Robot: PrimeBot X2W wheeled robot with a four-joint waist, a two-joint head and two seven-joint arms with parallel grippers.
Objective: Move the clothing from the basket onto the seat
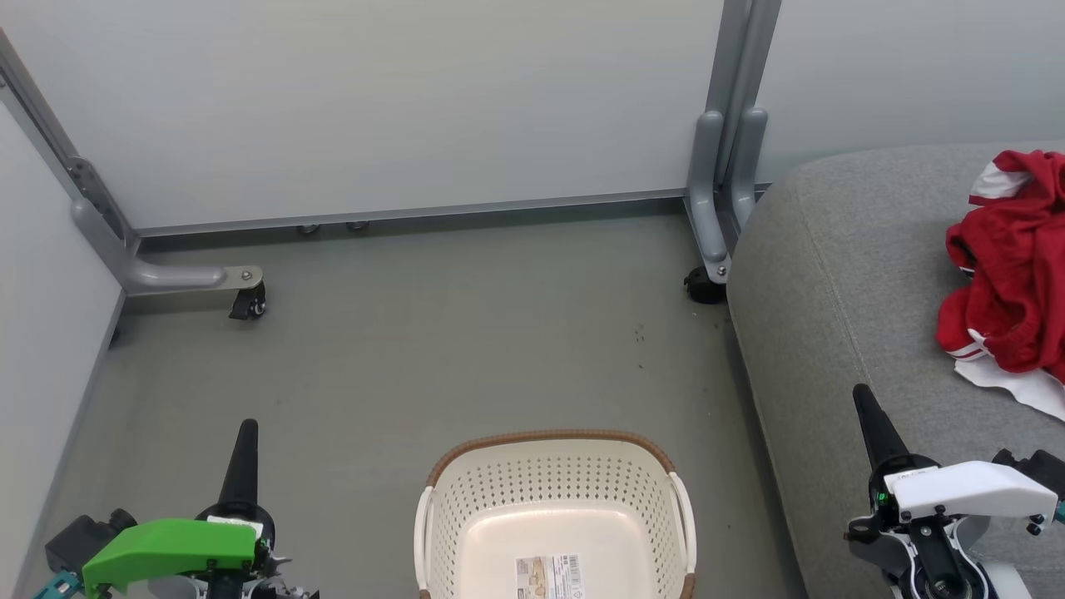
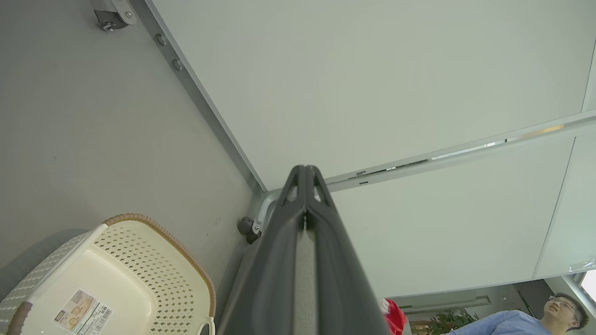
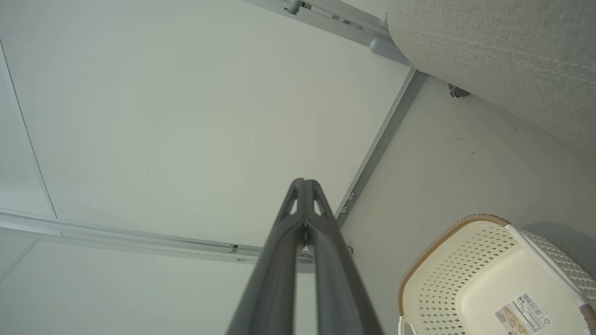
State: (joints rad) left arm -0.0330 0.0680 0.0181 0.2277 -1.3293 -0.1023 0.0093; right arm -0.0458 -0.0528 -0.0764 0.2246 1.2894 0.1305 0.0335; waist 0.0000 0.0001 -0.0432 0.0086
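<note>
Lying on one seat (image 1: 832,274): one clothing (image 1: 1011,266) heap; one basket (image 1: 553,436); left end effector (image 1: 247,426), right end effector (image 1: 859,391) clenched.

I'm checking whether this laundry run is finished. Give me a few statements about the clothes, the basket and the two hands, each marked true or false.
1. The red clothes lie on the grey seat. True.
2. The basket holds a garment. False: its bottom is bare apart from a paper label.
3. The left hand is gripping cloth. False: its fingers are shut together with nothing between them.
4. The right hand is shut and holds nothing. True.
5. The basket stands on the seat. False: it stands on the floor, beside the seat.
</note>
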